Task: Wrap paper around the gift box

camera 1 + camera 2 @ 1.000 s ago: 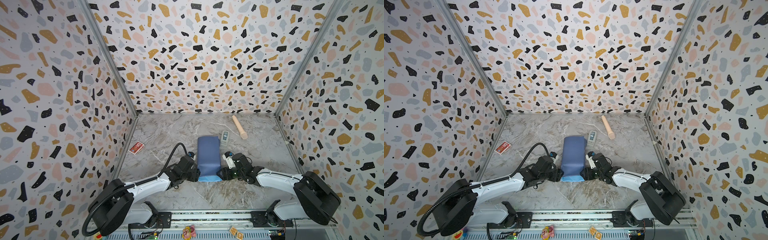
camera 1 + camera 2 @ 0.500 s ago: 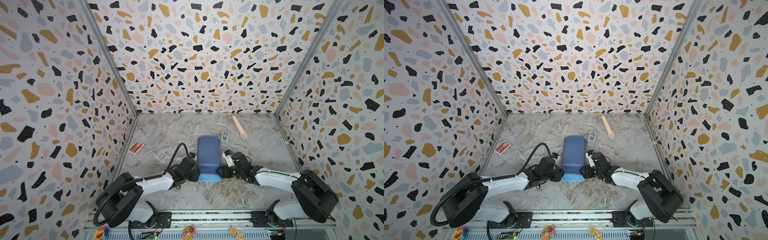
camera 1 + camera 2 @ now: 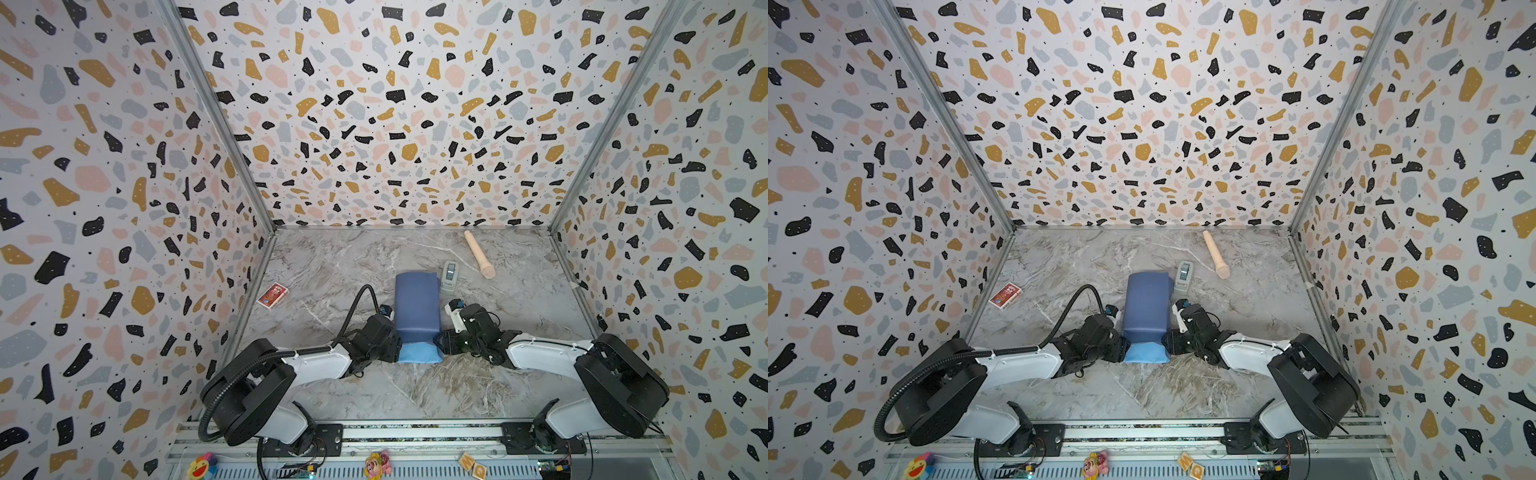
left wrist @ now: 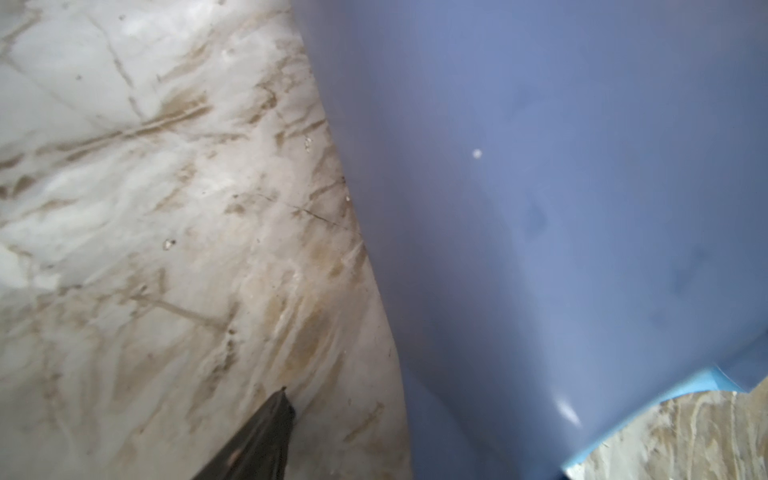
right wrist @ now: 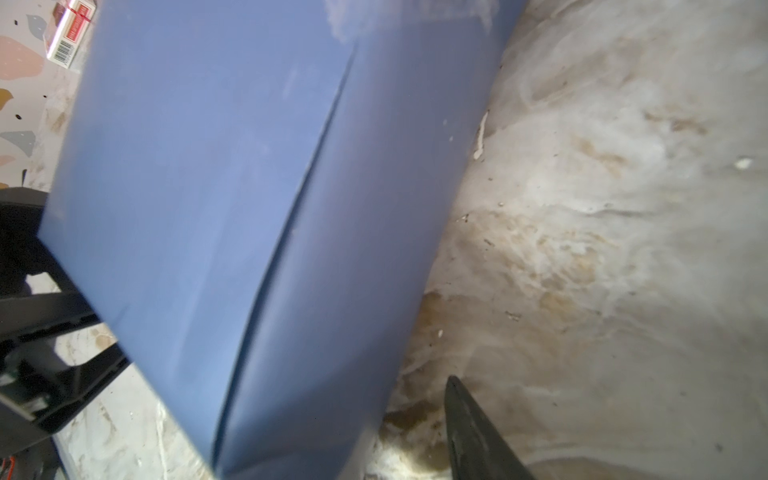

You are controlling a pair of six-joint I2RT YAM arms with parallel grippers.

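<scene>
blue paper (image 3: 417, 305) lapped over gift box, desk (image 3: 332, 270) centre | box hidden | near flap loose, ends likely left to close | left fingers (image 4: 257, 436), right fingers (image 5: 473, 436) flank near end, spread or pinching: cannot tell

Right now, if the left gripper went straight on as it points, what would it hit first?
The left gripper points at the large thin blue paper sheet, folded into a raised bundle. It would probably meet that bundle's left side first; whether it touches is unclear.
</scene>
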